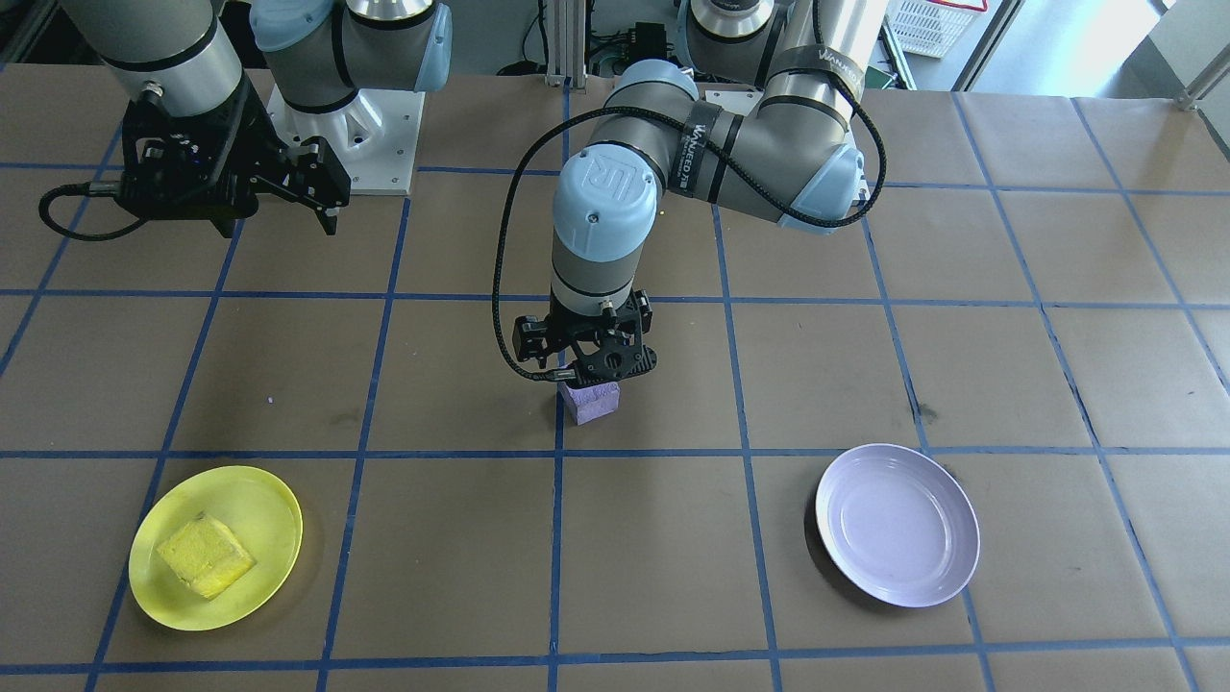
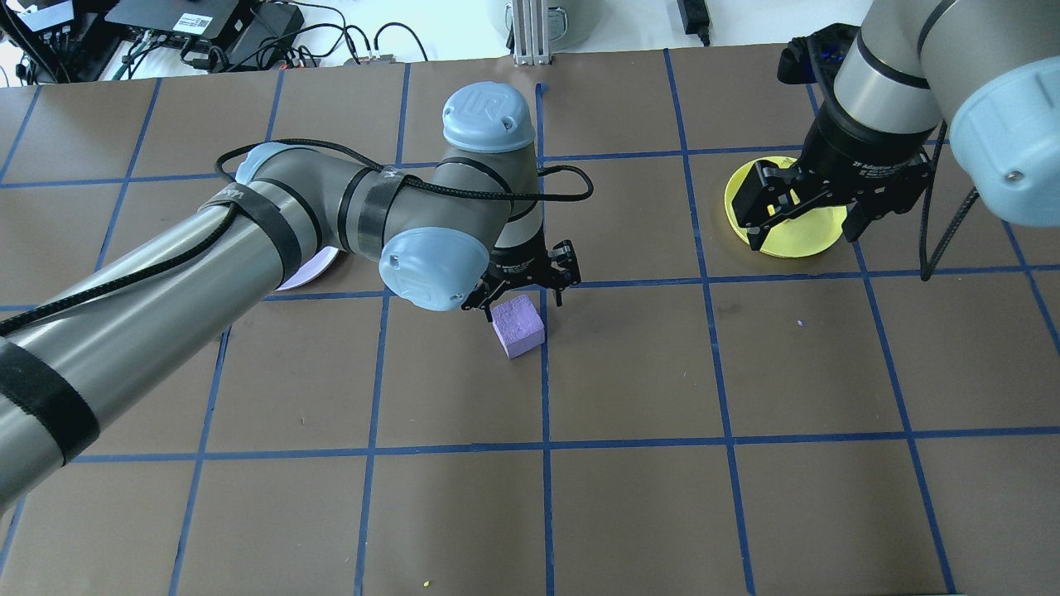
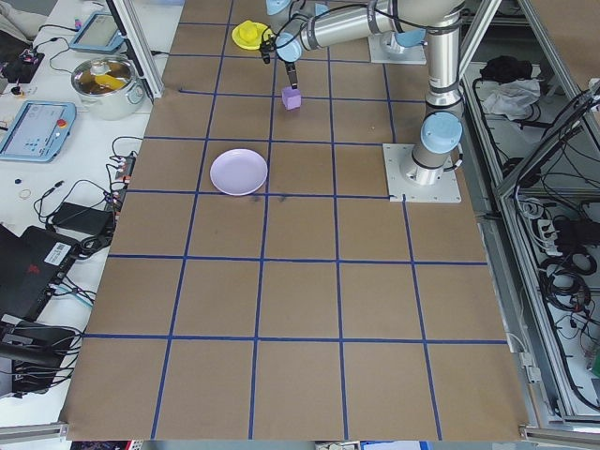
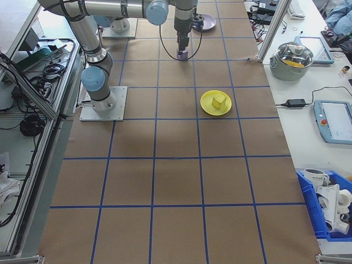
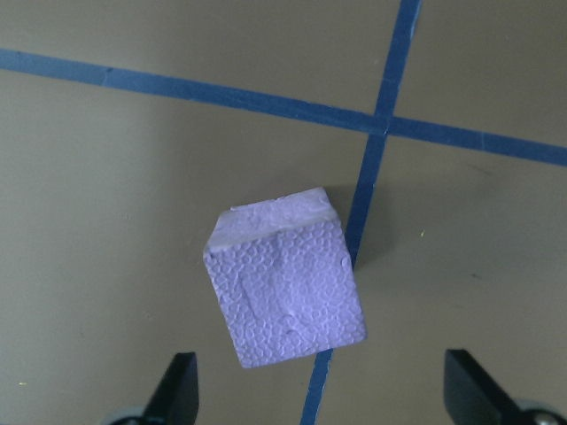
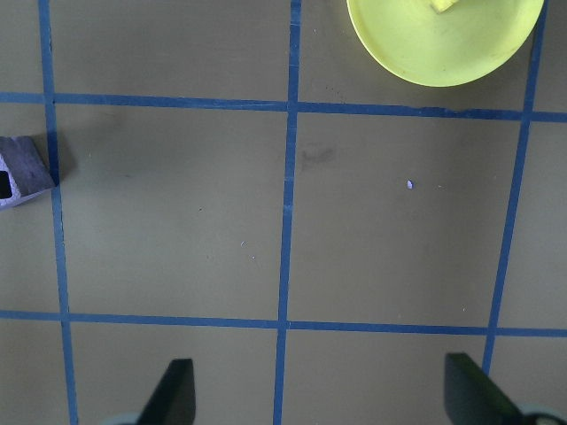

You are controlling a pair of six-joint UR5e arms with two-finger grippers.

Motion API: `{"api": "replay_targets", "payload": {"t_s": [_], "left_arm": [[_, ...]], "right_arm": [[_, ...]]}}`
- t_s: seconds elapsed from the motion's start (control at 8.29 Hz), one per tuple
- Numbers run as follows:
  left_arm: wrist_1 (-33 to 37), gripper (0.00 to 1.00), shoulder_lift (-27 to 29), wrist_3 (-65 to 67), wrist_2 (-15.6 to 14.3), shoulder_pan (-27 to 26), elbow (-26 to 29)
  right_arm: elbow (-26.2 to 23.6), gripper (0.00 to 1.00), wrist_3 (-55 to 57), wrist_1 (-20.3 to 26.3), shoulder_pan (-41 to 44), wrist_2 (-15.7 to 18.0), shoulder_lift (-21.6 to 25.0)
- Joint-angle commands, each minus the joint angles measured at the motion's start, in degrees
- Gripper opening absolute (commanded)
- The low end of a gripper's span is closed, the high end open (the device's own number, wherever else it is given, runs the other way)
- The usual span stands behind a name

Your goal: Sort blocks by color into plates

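Purple block [image 1: 591,401]: on the table beside a blue tape line, under the left gripper [image 1: 588,360], jaws spread wide, gripping nothing. Yellow block [image 1: 205,555]: lay in the yellow plate [image 1: 279,505]. Lavender plate [image 1: 897,524]: held nothing. Right gripper [image 2: 802,217]: raised, jaws apart, holding nothing.

Even, bright overhead light; soft short shadows. Glossy sheen on lavender plate [image 1: 897,524]. Brown surface [image 2: 629,505] matte, no glare. White desk and cables clearly visible along the overhead view's top edge. Left wrist view sharp on purple block [image 5: 285,288]; fingers [image 5: 177,390] slightly soft.
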State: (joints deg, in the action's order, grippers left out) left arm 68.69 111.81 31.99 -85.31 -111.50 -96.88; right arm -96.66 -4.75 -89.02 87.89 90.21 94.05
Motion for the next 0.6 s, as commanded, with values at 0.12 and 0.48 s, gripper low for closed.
{"api": "replay_targets", "payload": {"t_s": [0.12,0.48], "left_arm": [[-1.10,0.99,3.93,-2.01,-0.12,0.06,0.02],[-2.95,1.00,6.49,-4.13,-0.38,0.23,-0.06]], "right_arm": [[-0.11,1.00,0.00,0.07,0.00,0.05,-0.18],[-0.11,1.00,-0.09,0.07,0.00,0.05,-0.35]]}}
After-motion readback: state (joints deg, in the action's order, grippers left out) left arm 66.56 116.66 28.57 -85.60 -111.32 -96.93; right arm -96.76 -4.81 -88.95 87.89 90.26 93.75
